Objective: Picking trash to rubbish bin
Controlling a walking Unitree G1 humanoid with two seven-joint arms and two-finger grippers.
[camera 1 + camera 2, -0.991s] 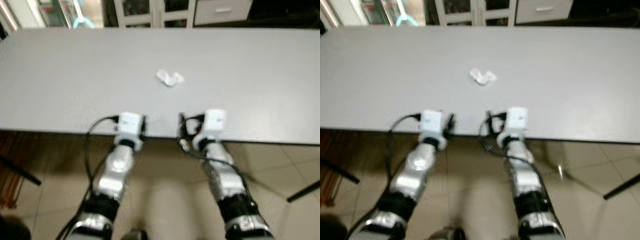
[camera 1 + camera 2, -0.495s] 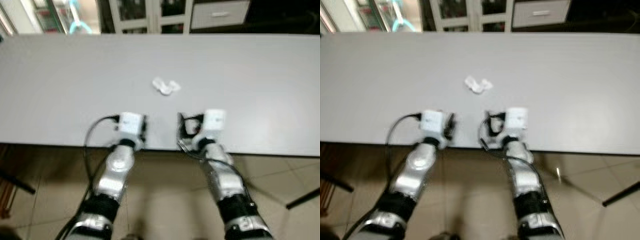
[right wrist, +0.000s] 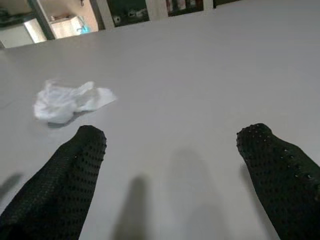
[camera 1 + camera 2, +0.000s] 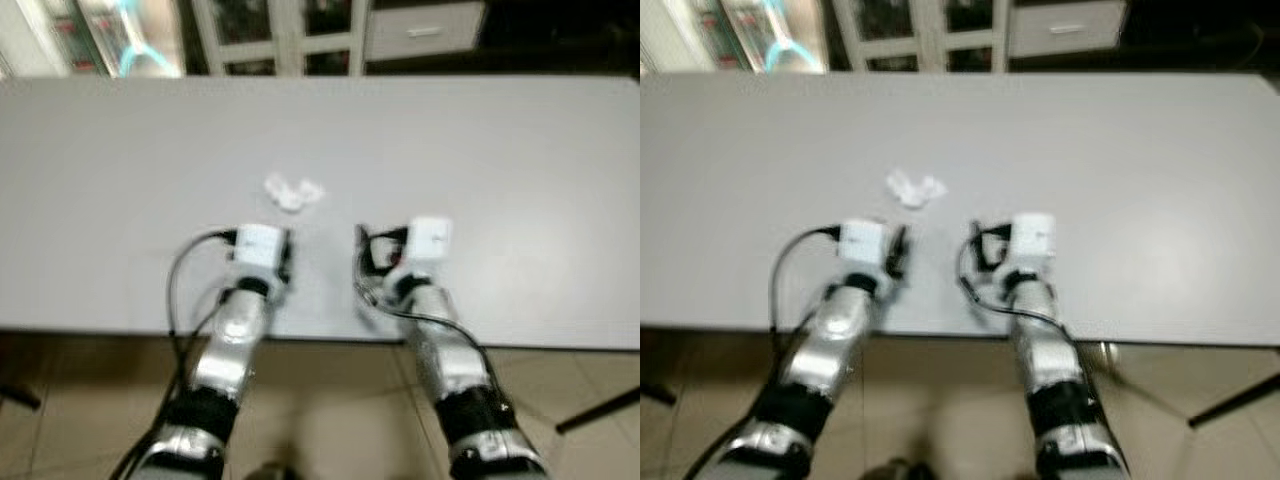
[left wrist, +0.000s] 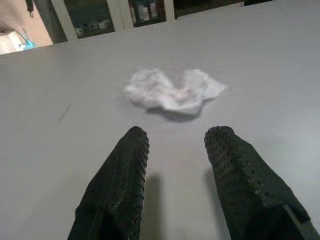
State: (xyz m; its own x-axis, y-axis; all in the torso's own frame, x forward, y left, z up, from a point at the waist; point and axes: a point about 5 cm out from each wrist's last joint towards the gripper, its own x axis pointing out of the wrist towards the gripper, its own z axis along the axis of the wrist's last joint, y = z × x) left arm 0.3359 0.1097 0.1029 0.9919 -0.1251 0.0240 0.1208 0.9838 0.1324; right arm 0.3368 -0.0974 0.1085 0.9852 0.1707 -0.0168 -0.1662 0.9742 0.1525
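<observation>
A crumpled white tissue (image 4: 293, 191) lies on the grey table (image 4: 500, 160), a little left of centre. My left gripper (image 5: 177, 137) hovers low over the tabletop just short of the tissue (image 5: 172, 91). It is open, with nothing between its fingers (image 5: 131, 150). My right gripper (image 3: 175, 135) is beside it to the right, open wide over bare table. The tissue (image 3: 70, 101) lies ahead of it and off to its left side. Both silver arms (image 4: 240, 330) reach in over the table's near edge.
White cabinets with glass doors (image 4: 290, 30) and a drawer stand behind the table's far edge. Tiled floor (image 4: 330, 410) shows below the near edge. A dark table leg (image 4: 600, 410) slants at the lower right.
The view has moved forward over the table. Both grippers, earlier at the table's near edge, now sit over its top, and the left one is closer to the tissue.
</observation>
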